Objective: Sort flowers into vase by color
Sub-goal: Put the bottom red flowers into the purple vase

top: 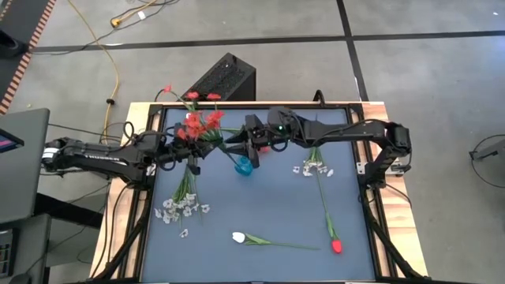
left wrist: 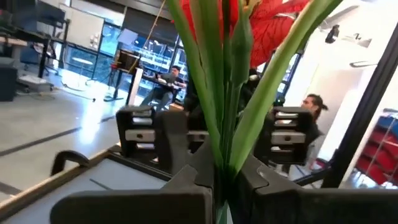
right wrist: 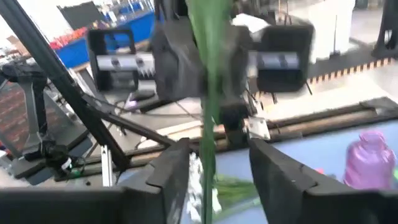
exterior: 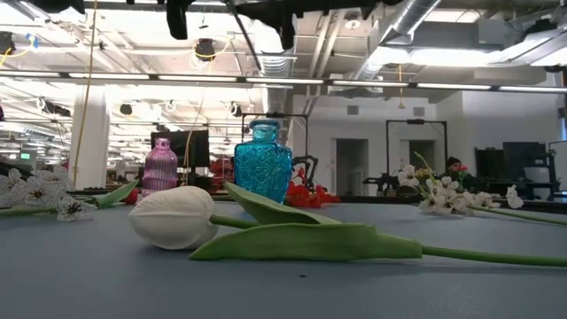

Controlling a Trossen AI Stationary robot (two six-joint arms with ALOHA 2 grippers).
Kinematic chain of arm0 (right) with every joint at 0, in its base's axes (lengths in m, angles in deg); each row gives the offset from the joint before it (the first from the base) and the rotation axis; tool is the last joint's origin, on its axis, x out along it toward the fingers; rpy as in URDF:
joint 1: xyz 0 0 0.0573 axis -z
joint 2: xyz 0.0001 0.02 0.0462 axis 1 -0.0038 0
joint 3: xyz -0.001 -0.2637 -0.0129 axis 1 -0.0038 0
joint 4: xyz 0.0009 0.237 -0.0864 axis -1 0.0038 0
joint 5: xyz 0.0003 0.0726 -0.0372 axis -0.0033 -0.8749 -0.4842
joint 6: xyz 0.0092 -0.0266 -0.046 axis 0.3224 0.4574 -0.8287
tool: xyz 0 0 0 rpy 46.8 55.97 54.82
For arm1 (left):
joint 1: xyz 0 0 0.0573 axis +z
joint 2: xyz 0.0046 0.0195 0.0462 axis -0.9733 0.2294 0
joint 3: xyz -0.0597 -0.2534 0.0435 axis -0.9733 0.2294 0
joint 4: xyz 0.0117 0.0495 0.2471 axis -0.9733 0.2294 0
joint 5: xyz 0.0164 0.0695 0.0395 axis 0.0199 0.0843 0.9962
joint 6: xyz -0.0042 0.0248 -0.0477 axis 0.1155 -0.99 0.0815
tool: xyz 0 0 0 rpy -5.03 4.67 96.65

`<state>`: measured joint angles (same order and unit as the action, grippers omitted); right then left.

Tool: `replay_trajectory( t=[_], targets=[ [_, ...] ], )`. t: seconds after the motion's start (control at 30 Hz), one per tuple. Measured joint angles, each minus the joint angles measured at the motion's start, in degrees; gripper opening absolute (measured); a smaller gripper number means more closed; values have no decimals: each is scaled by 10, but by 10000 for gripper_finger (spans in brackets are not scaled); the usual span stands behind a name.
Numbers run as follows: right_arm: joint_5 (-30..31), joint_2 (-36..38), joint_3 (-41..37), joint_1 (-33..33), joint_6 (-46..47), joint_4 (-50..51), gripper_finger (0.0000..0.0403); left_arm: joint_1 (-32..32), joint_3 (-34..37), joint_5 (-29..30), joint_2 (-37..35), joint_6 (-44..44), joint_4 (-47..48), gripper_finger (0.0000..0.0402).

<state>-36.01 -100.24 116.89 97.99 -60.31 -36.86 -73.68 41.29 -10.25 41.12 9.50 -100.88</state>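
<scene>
My left gripper (top: 194, 155) is shut on a red clustered spray (top: 202, 125) held over the table's far left part. My right gripper (top: 251, 147) is open and faces it from the right. In the right wrist view its fingers (right wrist: 176, 175) stand on either side of a green stem (right wrist: 209, 118) and I see no touch. The blue vase (top: 245, 166) stands just near of the right gripper. The pink vase (exterior: 161, 167) stands to its left in the low view. White blossom sprays (top: 185, 208) (top: 313, 167), a white tulip (top: 239, 237) and a red tulip (top: 337, 246) lie flat. My left gripper pinches the red spray's bunched green stems (left wrist: 219, 163) between its two fingers (left wrist: 186, 182), below the red petals (left wrist: 273, 28). The stems and leaves stand up from the fingers. The spray is lifted clear of the table.
The mat's near half holds only the lying flowers, with free room between them. A black box (top: 223, 77) sits beyond the far edge. The frame rails (top: 371, 213) bound the mat on both sides. People (left wrist: 311, 102) sit in the room beyond the table.
</scene>
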Motion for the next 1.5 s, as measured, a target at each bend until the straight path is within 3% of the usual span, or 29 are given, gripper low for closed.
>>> replay_trajectory(
  t=[0.23,0.4,0.5,0.67,1.0,1.23,1.5],
  targets=[
    [-43,29,0,25,1,100,243,66,0,40,-106,-35,122,1],
    [-48,37,0,28,-5,115,244,127,-8,120,-174,-90,235,0],
    [-51,39,0,26,-5,112,244,173,-44,167,-181,-111,338,0],
    [-53,39,0,22,-5,116,244,258,-78,165,-168,-115,423,0],
    [-53,39,0,18,-5,128,244,360,-78,70,-132,-109,420,0],
    [-60,39,0,15,-7,128,244,365,-73,91,-105,-107,410,0],
    [-68,38,0,15,-15,141,244,365,45,92,-109,-61,313,0]
  ],
)
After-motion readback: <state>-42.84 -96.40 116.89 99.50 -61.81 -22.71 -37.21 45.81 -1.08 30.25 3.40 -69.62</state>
